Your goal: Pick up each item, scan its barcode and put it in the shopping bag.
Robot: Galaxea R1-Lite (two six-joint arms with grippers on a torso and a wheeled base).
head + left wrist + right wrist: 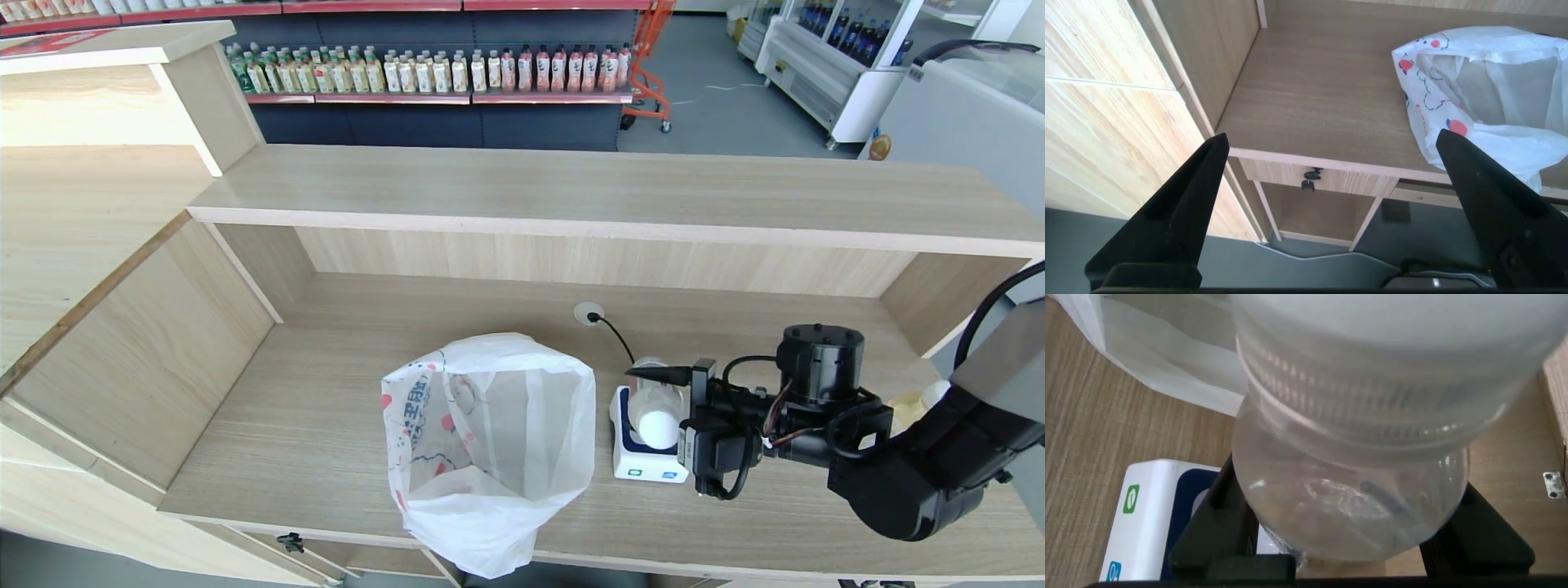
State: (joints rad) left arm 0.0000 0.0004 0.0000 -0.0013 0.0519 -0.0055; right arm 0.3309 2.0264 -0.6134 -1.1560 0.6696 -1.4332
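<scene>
Over scanner (645, 469): right end effector (663, 408) clamped on clear bottle (1355, 482).
Bottle: sideways between its fingers.
Bag (490, 441): open on desk (310, 425), beside right end effector.
Left end effector (1331, 139): wide open, empty, near bag.

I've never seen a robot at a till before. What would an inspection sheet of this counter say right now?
Surface: wooden counter, with a raised ledge behind.
Job's things: shopping bag open, standing at the front edge; clear bottle held sideways over the white scanner.
Clutter: pale yellowish thing partly hidden behind the right arm, kind unclear.
Grippers: right gripper shut on the bottle; left gripper open, empty, out in front of the counter.
Cables: black cable from a grommet in the counter to the scanner.
Surroundings: shelf of bottled drinks, freezer cabinets, orange trolley.
</scene>
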